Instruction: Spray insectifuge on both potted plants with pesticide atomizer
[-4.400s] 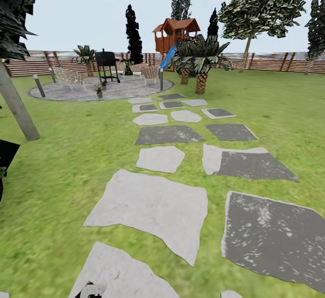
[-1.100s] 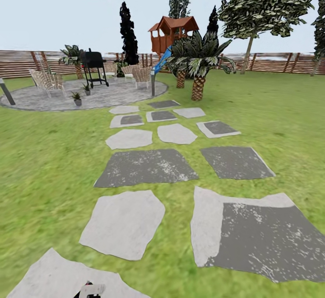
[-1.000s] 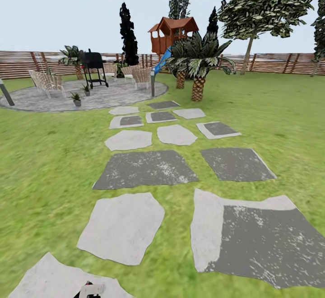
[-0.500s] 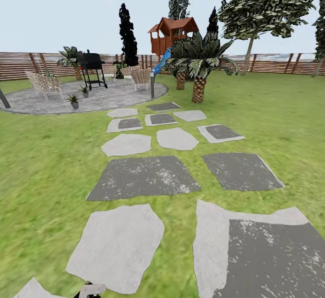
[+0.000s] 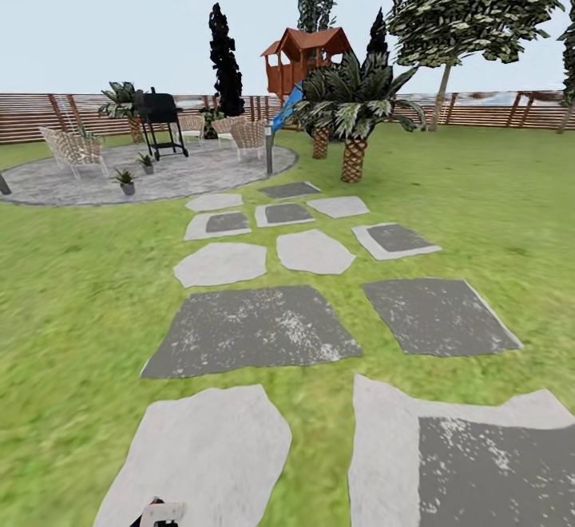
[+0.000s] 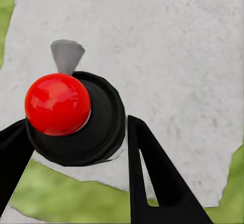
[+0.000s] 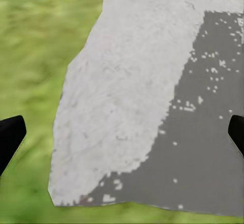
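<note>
Two potted plants stand on the round grey paving [image 5: 200, 172] of the garden, far ahead on the left: one [image 5: 125, 181] nearer the paving's front edge, the other [image 5: 147, 163] just behind it by the black grill [image 5: 160, 121]. The pesticide atomizer is in my left gripper. In the left wrist view its black fingers [image 6: 152, 183] hold the atomizer over a pale stepping stone, with a red ball on a black body [image 6: 58, 104] showing between them. My right gripper [image 7: 122, 135] is open wide above a grey-and-white stone, holding nothing.
A path of flat stepping stones [image 5: 251, 335] runs across the lawn to the paving. Wicker seats [image 5: 73, 148] and a short post [image 5: 269, 158] ring the paving. Palms [image 5: 353, 124] stand right of the path. A slatted fence [image 5: 495, 109] and a red playhouse [image 5: 306, 60] lie behind.
The whole view has shifted as the camera rolled forward along the path: the stones slide toward me and the paving, grill and plants sit slightly nearer. The right gripper stays open; the left keeps hold of the atomizer.
</note>
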